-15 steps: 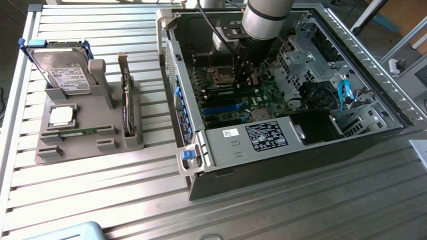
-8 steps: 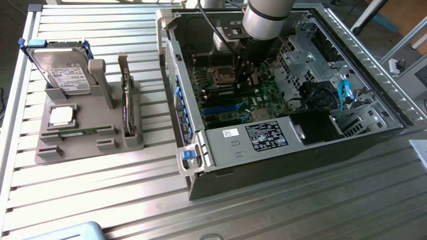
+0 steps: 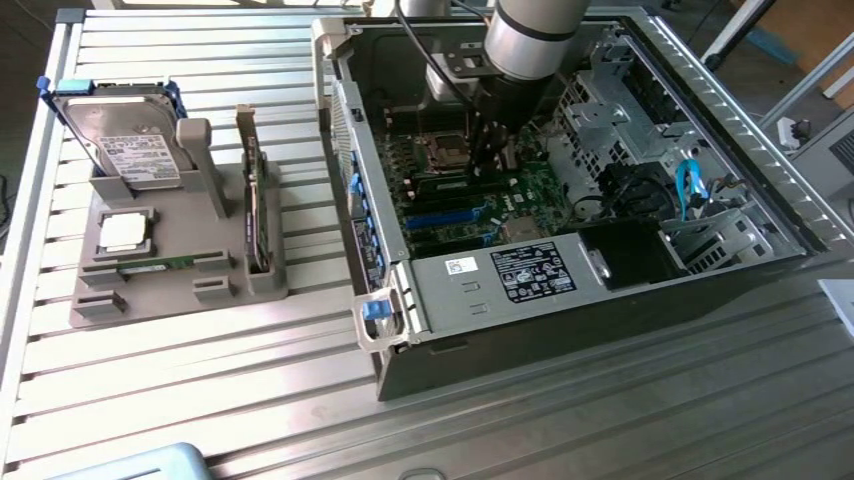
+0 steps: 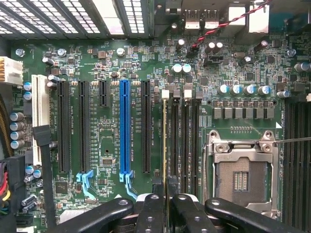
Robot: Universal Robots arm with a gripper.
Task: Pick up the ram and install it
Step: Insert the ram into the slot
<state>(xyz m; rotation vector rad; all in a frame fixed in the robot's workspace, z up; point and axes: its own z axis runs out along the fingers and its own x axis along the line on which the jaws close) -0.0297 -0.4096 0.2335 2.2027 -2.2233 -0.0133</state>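
In the wrist view my gripper [image 4: 164,200] is shut on the ram [image 4: 164,145], a thin green stick seen edge-on that runs away from the fingers [image 4: 149,211]. The ram hangs over the motherboard [image 4: 107,68], in line with the black memory slots [image 4: 175,141] next to the empty CPU socket [image 4: 241,177]. Whether it touches a slot I cannot tell. In the exterior view the gripper [image 3: 491,150] reaches down into the open computer case [image 3: 534,300]. A second, similar green stick [image 3: 154,265] lies low in the grey fixture [image 3: 174,290] at the exterior view's left.
The fixture also carries a silver hard drive [image 3: 127,140], a CPU chip [image 3: 123,232] and an upright expansion card [image 3: 254,200]. A blue expansion slot [image 4: 125,131] and black ones flank the memory slots. Case walls, a drive cage [image 3: 607,110] and blue cables [image 3: 689,185] surround the arm.
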